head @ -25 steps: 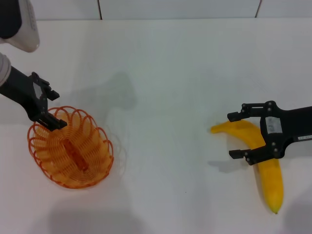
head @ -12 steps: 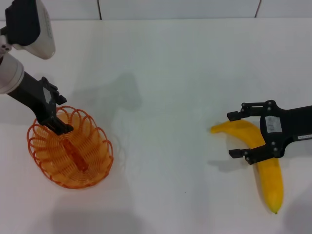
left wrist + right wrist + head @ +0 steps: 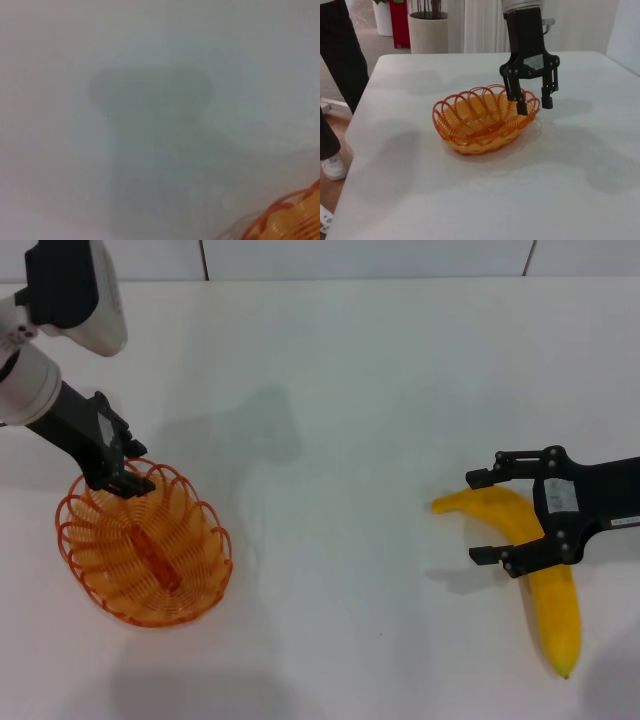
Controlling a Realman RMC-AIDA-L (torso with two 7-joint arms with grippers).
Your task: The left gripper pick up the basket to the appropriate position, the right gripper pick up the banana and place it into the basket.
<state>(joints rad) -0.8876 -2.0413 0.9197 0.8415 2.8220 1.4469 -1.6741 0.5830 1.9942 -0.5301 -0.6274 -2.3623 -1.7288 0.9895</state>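
White table (image 3: pixel 350 390) bears basket (image 3: pixel 145 550) and banana (image 3: pixel 545 585).

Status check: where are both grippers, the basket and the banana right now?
Left gripper open, straddling basket rim, not gripping. Right gripper open around banana, which lies on the table. Path between them unobstructed.

Bright, even light; soft shadows; left wrist view blurred.

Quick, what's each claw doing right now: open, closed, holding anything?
Left gripper: open, astride the basket rim, holding nothing.
Right gripper: open, either side of the banana, not gripping it.
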